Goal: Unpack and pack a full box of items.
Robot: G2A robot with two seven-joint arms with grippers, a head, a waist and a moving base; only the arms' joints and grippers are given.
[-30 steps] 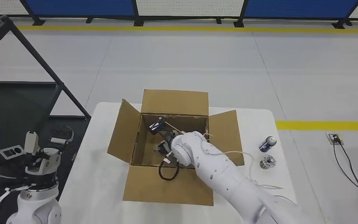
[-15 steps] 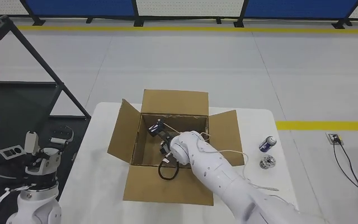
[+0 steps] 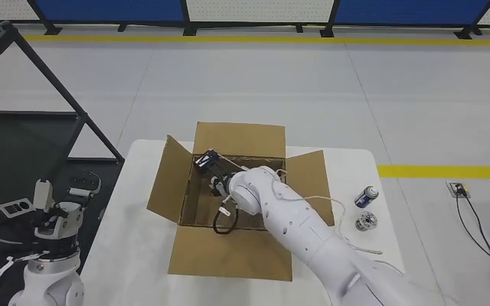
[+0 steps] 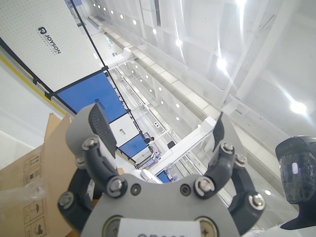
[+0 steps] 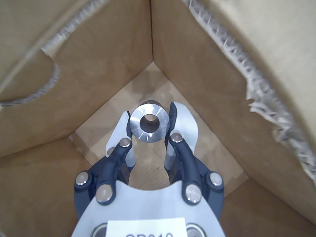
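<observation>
An open cardboard box (image 3: 239, 139) stands in the middle of the white table. The right arm goes down into the box, its wrist near the far left corner. In the right wrist view my right gripper (image 5: 149, 114) is shut on a shiny metal ring (image 5: 158, 127) with a round hole, held above the box floor in front of an inner corner of the box (image 5: 111, 50). My left gripper (image 4: 158, 124) is off the table's left side, pointing up at the ceiling, open with nothing between its fingers. A box flap (image 4: 24, 164) shows beside it.
On the table right of the box stand a small blue can (image 3: 366, 196) and a metal part (image 3: 366, 222). All the box's flaps are folded outward. A black cable loop (image 3: 223, 222) hangs from the right arm over the box's near side.
The right wrist has shifted left and toward the far wall inside the box, with the black cable loop following. The left arm has not moved.
</observation>
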